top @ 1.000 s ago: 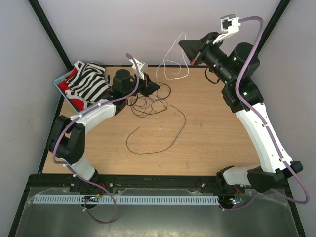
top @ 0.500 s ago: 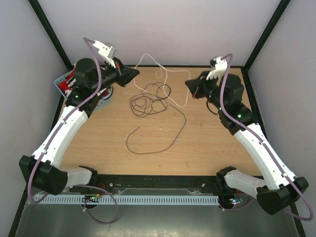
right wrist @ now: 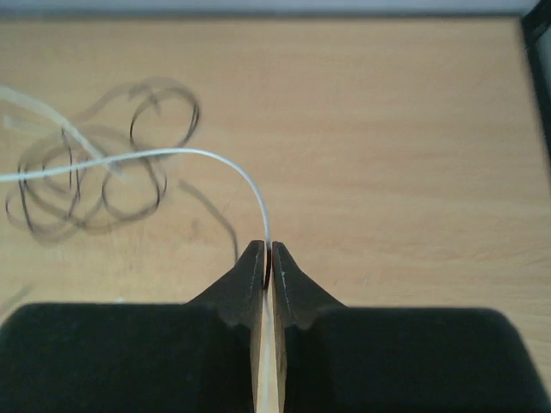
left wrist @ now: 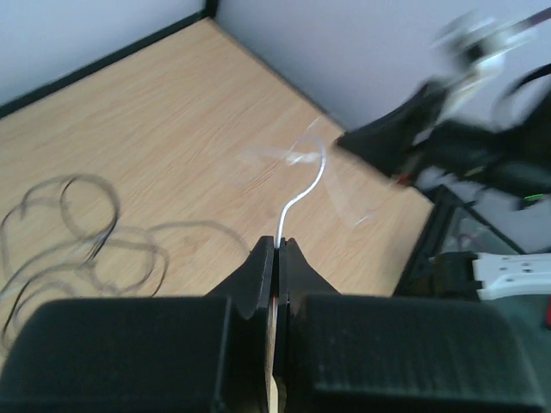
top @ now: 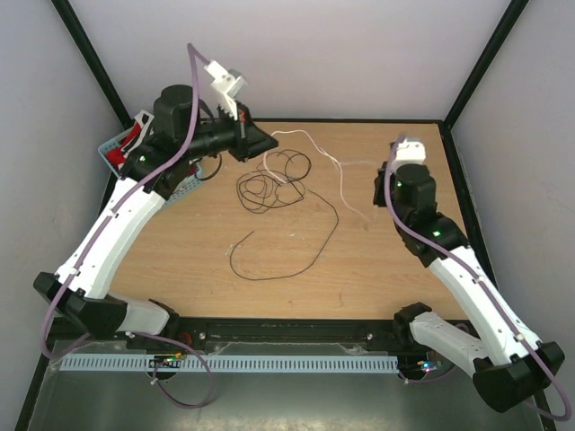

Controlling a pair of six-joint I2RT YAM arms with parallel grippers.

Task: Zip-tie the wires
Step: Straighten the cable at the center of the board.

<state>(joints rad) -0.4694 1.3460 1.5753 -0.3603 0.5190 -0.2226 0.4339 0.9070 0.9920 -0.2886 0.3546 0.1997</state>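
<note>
From my remote seat, the closest piece of the wires point(top: 268, 186) is one long dark loop point(top: 310, 263). It lies flat on the wooden table point(top: 395, 269), a little toward me from the middle. Beyond it, nearer the far edge, the remaining dark strands sit in a loose coiled tangle point(top: 269, 180), also flat on the wood.

To the right of that tangle, the right gripper point(top: 381, 190) hangs well above the table. Its wrist camera shows the jaws of the right gripper point(right wrist: 267, 255) pressed together on a pale strand point(right wrist: 172, 153), which arcs away to the left above the dark coils point(right wrist: 103, 176).

From overhead, that pale strand point(top: 342, 175) runs in a slack curve across the far half of the table to the left gripper point(top: 266, 144), which is raised near the back edge. Through the left wrist camera, the left gripper point(left wrist: 277, 251) is clamped on the other end of the same strand point(left wrist: 301, 191), with the dark coils point(left wrist: 77, 241) blurred on the wood below and to the left.

Farthest away, a basket point(top: 115, 148) sits at the back left corner, partly hidden by the left arm.
</note>
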